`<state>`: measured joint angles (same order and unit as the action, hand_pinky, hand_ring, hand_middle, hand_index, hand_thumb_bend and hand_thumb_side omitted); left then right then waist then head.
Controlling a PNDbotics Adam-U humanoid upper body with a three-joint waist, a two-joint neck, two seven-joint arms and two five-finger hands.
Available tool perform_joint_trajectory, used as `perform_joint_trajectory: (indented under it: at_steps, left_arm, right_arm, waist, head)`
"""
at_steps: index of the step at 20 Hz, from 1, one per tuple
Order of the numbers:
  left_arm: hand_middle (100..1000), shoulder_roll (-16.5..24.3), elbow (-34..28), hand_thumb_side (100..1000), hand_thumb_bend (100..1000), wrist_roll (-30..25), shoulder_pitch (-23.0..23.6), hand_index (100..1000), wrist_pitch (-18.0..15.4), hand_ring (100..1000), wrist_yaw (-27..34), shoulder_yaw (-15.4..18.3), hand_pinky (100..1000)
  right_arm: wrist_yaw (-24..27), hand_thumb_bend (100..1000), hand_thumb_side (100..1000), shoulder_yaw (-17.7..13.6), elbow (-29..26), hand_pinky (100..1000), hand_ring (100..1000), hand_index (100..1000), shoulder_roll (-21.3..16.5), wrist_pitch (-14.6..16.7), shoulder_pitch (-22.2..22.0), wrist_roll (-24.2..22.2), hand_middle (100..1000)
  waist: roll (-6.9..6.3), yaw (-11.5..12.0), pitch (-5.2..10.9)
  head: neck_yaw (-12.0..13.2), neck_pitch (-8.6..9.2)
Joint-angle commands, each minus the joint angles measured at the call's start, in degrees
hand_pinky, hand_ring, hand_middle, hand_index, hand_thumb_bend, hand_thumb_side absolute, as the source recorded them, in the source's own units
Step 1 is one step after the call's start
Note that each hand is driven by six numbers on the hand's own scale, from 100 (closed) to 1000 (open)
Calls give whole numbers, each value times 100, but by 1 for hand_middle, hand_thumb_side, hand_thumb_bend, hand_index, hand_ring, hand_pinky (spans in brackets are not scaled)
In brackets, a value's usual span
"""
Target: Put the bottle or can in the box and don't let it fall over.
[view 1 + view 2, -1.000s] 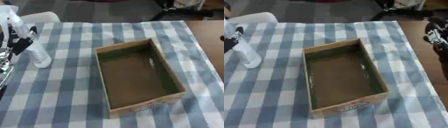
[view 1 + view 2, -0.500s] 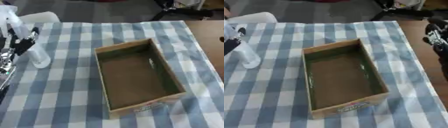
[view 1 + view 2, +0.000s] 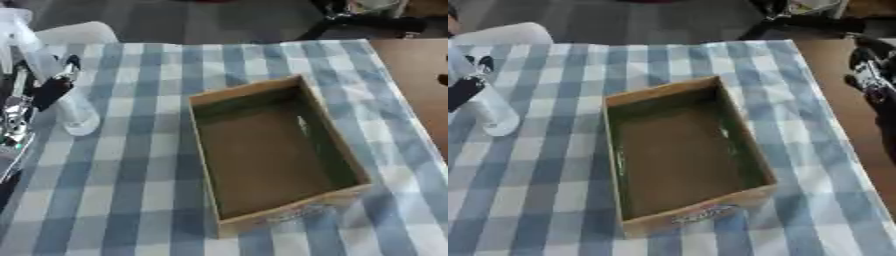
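- The clear bottle [image 3: 70,100] stands at the left of the blue-and-white checked tablecloth [image 3: 140,165], tilted a little, its base apparently on the cloth, though that is hard to confirm.
- The left hand [image 3: 39,92] has its dark fingers curled round the bottle's middle; the left eye view shows the silver wrist below it, which the right eye view cuts off.
- The open cardboard box [image 3: 680,155] sits mid-table, well apart from the bottle, with nothing in it.
- The right hand [image 3: 872,80] shows in the right eye view, and just its fingertips in the left, at the right edge over the brown surface; I cannot tell how its fingers are set.
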<state>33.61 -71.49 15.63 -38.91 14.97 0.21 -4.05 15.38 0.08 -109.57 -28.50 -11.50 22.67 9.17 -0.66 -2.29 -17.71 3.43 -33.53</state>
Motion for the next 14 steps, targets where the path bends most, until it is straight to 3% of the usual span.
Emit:
perform_joint_trajectory:
  at_steps: [1, 5, 11, 14]
  left_arm:
    - [722, 112, -26, 494, 274, -8, -97, 767, -22, 739, 136, 28, 527]
    - [700, 96, 32, 452, 237, -36, -87, 737, -12, 730, 247, 21, 533]
    - [651, 80, 172, 301, 100, 34, -77, 657, 97, 702, 451, 39, 529]
    - [614, 71, 220, 202, 100, 67, -65, 617, 155, 673, 574, 30, 521]
  right_arm:
    - [39, 100, 557, -23, -38, 925, 1000, 884, -78, -8, 83, 0, 1000]
    - [47, 100, 556, -21, -37, 925, 1000, 884, -73, -13, 90, 0, 1000]
    - [63, 100, 556, -22, -40, 925, 1000, 884, -71, -10, 102, 2, 1000]
    - [66, 100, 555, -25, -41, 925, 1000, 885, -70, -11, 105, 1, 1000]
  waist:
    - [2, 4, 81]
    - [10, 8, 81]
    - [8, 19, 84]
    - [11, 19, 86]
  head:
    - [11, 79]
    - [8, 72]
    - [6, 71]
    - [3, 69]
